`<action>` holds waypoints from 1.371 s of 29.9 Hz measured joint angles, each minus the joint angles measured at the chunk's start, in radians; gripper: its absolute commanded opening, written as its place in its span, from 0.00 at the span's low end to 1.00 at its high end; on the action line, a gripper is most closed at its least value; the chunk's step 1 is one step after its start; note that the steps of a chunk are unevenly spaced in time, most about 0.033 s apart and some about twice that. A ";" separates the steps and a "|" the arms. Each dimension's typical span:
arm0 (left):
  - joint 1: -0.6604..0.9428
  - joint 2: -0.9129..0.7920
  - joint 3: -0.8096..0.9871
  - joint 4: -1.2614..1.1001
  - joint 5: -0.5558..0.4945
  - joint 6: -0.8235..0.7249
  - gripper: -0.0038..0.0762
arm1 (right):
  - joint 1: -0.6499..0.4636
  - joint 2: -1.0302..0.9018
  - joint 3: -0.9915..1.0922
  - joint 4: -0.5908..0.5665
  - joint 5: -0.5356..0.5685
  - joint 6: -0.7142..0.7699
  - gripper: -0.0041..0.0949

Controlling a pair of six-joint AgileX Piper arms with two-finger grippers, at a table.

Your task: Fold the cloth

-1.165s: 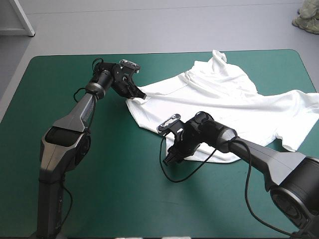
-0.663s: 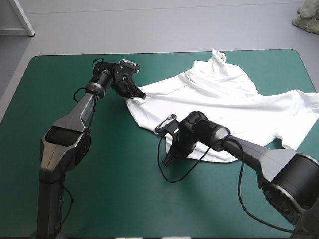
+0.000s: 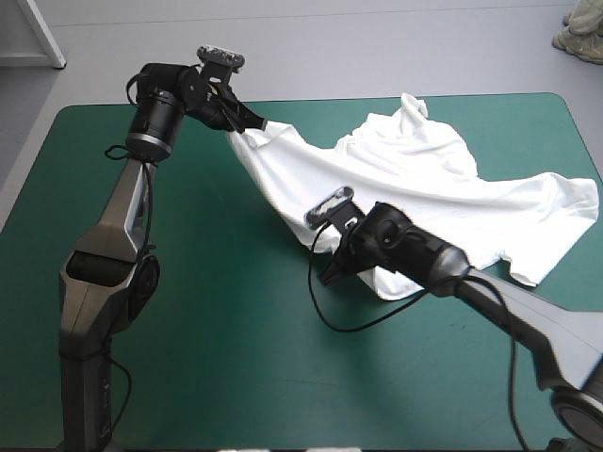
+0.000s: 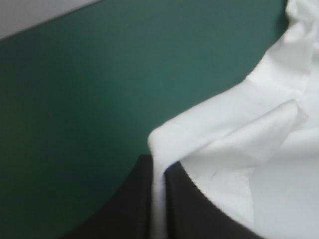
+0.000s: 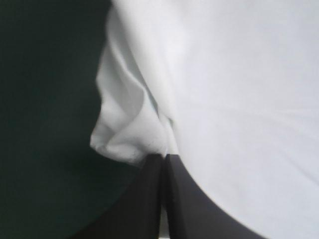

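**Right pincer.** The right pincer [image 3: 334, 274] is the nearer of the two to the counter's [image 3: 217, 358] near edge. Its black fingers are all but together, clamped on a bunched fold of the T-shirt [image 3: 424, 188]. In the right wrist view a thin white line of cloth shows between the fingers. The rest of the garment spreads ahead of the pincer and to one side of it.

**T-shirt.** The white T-shirt occupies the right half of the counter. Most of it rests on the teal-green cover, with one end reaching the counter's right edge. The edge nearest the counter's middle is off the cover and hangs in a line between the two pincers.

**Left pincer.** The left pincer [image 3: 252, 124] is the farther one, raised above the cover close to the counter's far edge. Its fingers are clamped on a corner of the T-shirt, and the left wrist view shows a band of cloth [image 4: 234, 124] pinched between them.

**Governing relation.** The held edge runs from near to far, slanting slightly left. The body of the T-shirt lies to the robot's right of that line, with its long axis across the counter. The fold therefore probably requires both pincers to lift the edge high together next. Unequal travel would probably skew the fold.
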 measured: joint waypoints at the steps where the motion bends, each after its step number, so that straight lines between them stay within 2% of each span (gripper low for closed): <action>1: 0.000 -0.009 -0.019 -0.001 0.009 -0.004 0.07 | -0.012 -0.035 -0.031 -0.024 0.018 0.005 0.02; 7: 0.001 -0.093 -0.135 -0.001 0.048 -0.031 0.07 | -0.090 -0.162 -0.303 -0.086 0.171 -0.033 0.02; 12: 0.001 -0.205 -0.224 -0.001 0.048 -0.043 0.07 | -0.102 -0.178 -0.609 -0.202 0.301 -0.093 0.02; 20: 0.003 -0.439 -0.297 0.010 0.023 -0.037 0.07 | -0.102 -0.187 -1.052 -0.272 0.358 -0.221 0.02; 26: 0.005 -0.592 -0.305 -0.001 -0.073 0.027 0.07 | -0.102 -0.197 -1.280 -0.256 0.327 -0.303 0.02; 30: 0.005 -0.664 -0.309 -0.002 -0.102 0.066 0.07 | -0.101 -0.197 -1.376 -0.218 0.283 -0.323 0.02; 41: 0.005 -0.743 -0.309 0.038 -0.130 0.106 0.07 | -0.101 -0.217 -1.436 -0.037 0.051 -0.407 0.02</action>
